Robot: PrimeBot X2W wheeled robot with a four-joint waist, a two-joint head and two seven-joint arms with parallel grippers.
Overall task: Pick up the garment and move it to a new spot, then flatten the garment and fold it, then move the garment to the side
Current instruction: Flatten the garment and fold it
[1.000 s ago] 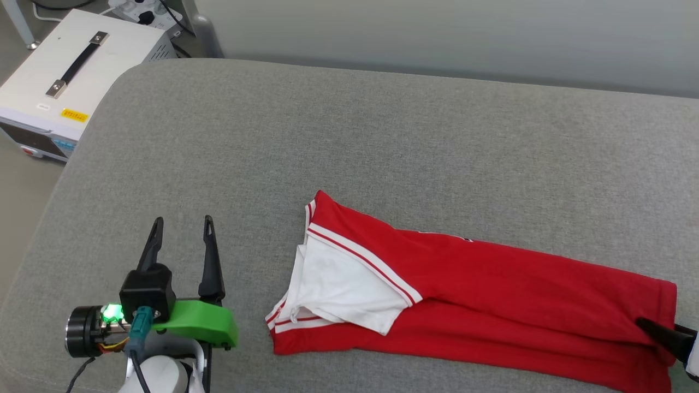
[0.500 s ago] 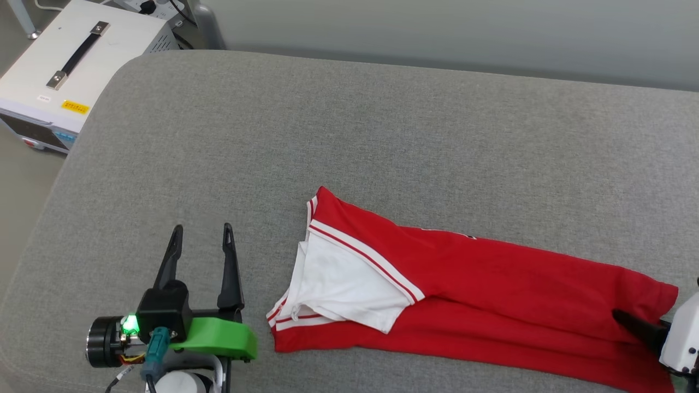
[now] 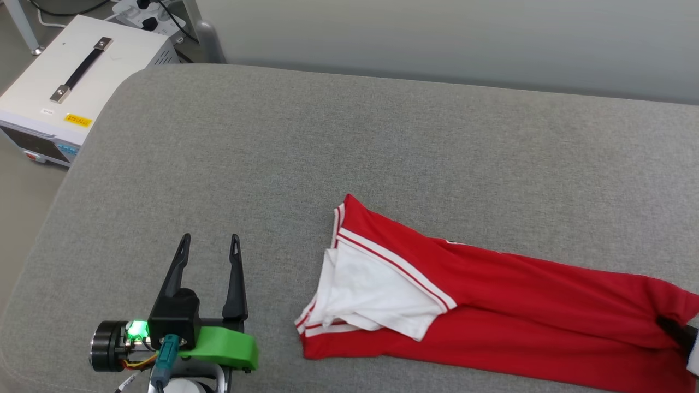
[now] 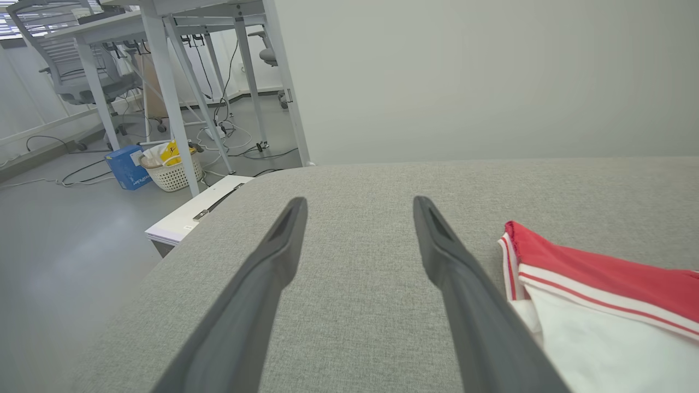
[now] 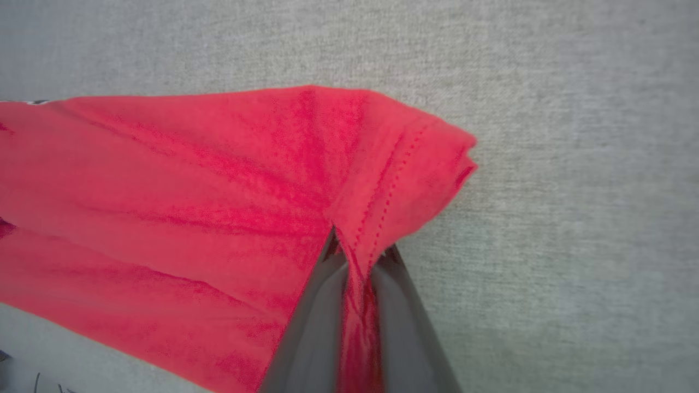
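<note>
The garment [image 3: 508, 305], a red jersey folded lengthwise with a white sleeve [image 3: 371, 295] on top at its left end, stretches across the lower right of the grey cushion [image 3: 349, 153]. Its hem end [image 5: 393, 164] is pinched between my right gripper's [image 5: 357, 254] dark fingers, which are shut on the fabric. In the head view that right gripper [image 3: 677, 333] shows at the right edge on the hem. My left gripper [image 3: 210, 243] hovers open over bare cushion, left of the sleeve end. In the left wrist view the left gripper [image 4: 357, 204] frames empty cushion, with the garment [image 4: 595, 278] to the right.
A white equipment box [image 3: 65, 87] with a black handle stands on the floor off the cushion's far left corner. A pale wall [image 3: 437, 33] runs behind the cushion. Desks, cables and a basket [image 4: 169, 169] occupy the floor beyond.
My right gripper has closed on the garment's hem. The garment has slid a little to the right. The left gripper stayed open and shifted slightly in the view as the camera moved.
</note>
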